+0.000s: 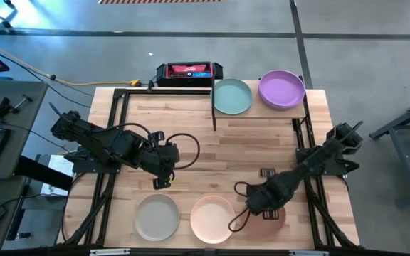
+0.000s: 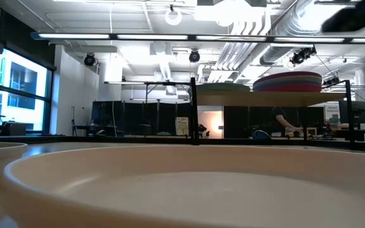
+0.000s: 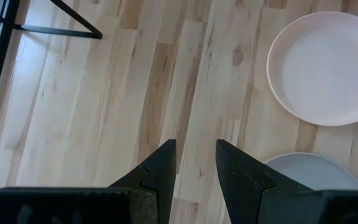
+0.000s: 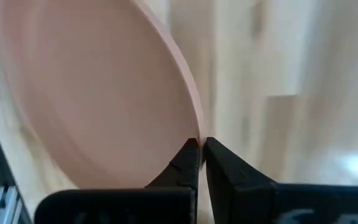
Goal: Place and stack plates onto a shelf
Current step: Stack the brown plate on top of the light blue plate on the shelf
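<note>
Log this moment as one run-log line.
right claw: shut on peach plate rim | left claw: open, empty, above table | shelf: teal plate, purple plate

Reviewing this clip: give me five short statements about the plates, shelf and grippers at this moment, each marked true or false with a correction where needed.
1. The right gripper is shut on the peach plate's rim. True.
2. The left gripper holds the grey-beige plate. False: it is open over bare wood.
3. A purple plate tops a stack on the shelf. True.
4. The teal plate lies at the table's near edge. False: it is on the shelf.
5. The shelf is bare. False: it holds plates.
</note>
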